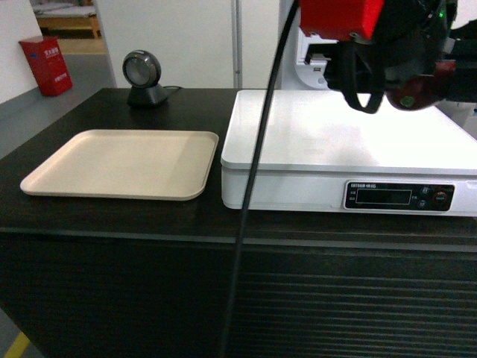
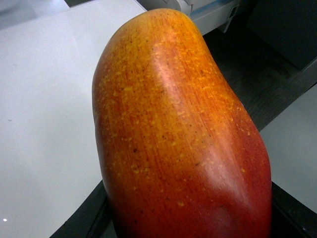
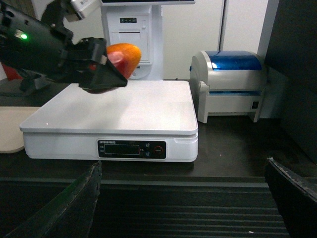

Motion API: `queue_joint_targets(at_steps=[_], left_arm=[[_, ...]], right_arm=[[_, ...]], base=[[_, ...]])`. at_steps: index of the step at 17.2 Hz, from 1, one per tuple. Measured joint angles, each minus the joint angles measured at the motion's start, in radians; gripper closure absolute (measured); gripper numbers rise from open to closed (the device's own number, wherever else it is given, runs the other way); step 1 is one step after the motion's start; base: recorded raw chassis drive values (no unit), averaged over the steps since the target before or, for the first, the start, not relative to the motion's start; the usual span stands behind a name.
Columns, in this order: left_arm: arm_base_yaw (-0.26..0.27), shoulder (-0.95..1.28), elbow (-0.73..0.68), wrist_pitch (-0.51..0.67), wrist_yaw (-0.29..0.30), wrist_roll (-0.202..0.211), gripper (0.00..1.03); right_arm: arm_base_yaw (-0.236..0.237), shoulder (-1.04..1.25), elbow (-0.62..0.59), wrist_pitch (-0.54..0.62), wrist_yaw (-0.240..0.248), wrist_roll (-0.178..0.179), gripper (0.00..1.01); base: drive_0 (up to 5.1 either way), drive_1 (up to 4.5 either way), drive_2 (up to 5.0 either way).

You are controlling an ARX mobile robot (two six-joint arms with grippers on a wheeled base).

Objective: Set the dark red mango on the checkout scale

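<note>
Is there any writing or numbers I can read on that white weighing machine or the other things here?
Scale, dark front strip: a small white brand word and tiny button labels, too blurred to read; the display shows no digits.
Red box on the floor: white characters, too small to read.
Receipt printer, beige tray, dark red mango: no text visible.

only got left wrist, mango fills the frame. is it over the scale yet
observer: yes, the right wrist view shows the dark red mango in the left fingers, above the scale plate's back part, not resting on it.
operator: right arm in the way
observer: no, the right fingers are wide open, low in front of the checkout.
operator: what's beside the scale
observer: a beige tray lies to its left.
</note>
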Motion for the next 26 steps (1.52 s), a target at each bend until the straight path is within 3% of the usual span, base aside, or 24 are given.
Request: queue_joint_targets(at_steps=[4, 8, 12, 16, 19, 23, 26], left_arm=[[0.011, 0.180, 0.238, -0.136, -0.074, -0.101, 0.42], [0.043, 0.303, 0.454, -0.240, -0.149, -0.133, 0.42], [0.045, 0.364, 0.531, -0.321, -0.176, -0.122, 0.42], [0.053, 0.389, 0.521, -0.330, -0.183, -0.106, 0.40], [0.053, 0.372, 0.472, -0.287, -0.159, -0.098, 0.06], [0.058, 0.309, 0.404, -0.215, -0.143, -0.077, 0.05], [0.060, 0.170, 0.278, -0.082, -0.103, -0.001, 0.05]], right_arm=[[0.000, 0.000, 0.000, 0.000, 0.000, 0.000, 0.03], [0.000, 0.000, 0.000, 0.000, 0.000, 0.000, 0.03], [0.000, 0.000, 0.000, 0.000, 0.000, 0.000, 0.03], [0.000, 0.000, 0.000, 0.000, 0.000, 0.000, 0.03], [0.000, 0.000, 0.000, 0.000, 0.000, 0.000, 0.03], [0.000, 0.000, 0.000, 0.000, 0.000, 0.000, 0.03], [0.000, 0.000, 0.000, 0.000, 0.000, 0.000, 0.03]], base=[[0.0, 0.00, 0.0], [0.0, 0.00, 0.0], [0.0, 0.00, 0.0], [0.0, 0.00, 0.0], [0.0, 0.00, 0.0], [0.0, 0.00, 0.0], [0.0, 0.00, 0.0]])
